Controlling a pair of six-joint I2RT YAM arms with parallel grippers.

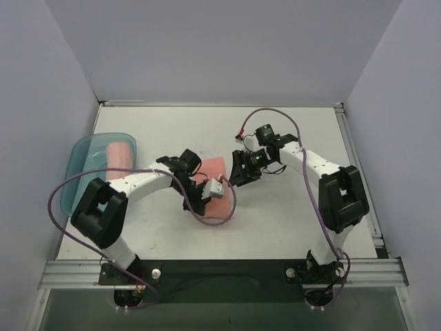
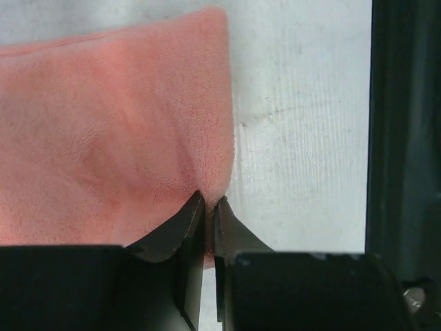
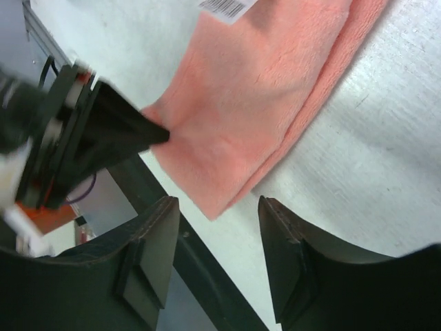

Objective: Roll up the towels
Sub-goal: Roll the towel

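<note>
Top view, towel: The towel point(image 1: 218, 167) lies flat at the middle of the table point(image 1: 289, 221). Much of it is hidden under my left arm.
Top view, finished work: One rolled towel point(image 1: 118, 153) lies in the teal tray point(image 1: 77, 160) at the far left.
Top view, my grippers: My left gripper point(image 1: 196, 195) is down on the towel's left side. My right gripper point(image 1: 241, 172) sits just beside its right edge.

Left wrist view, jaws: My left fingers are closed and pinch the towel's edge point(image 2: 210, 200). The cloth puckers up into the tips.
Left wrist view, grip: The bite is thin, only the hem, so I judge it could slip if I tug hard.

Right wrist view, jaws: My right fingers stand apart and empty above the towel's corner point(image 3: 217, 203).
Right wrist view, cloth: The towel point(image 3: 255, 89) shows two layers offset along one edge. A barcode label point(image 3: 227, 7) is at its far end.
Right wrist view, partner: The left gripper's tip point(image 3: 157, 135) bites the same end I hover over.

Step in hand: Both hands take one end to start the roll.
How to do it well: I should drop the right jaws onto that edge level with the left pinch and catch both layers. Then both hands turn the edge over together, so the roll starts tight and straight.
</note>
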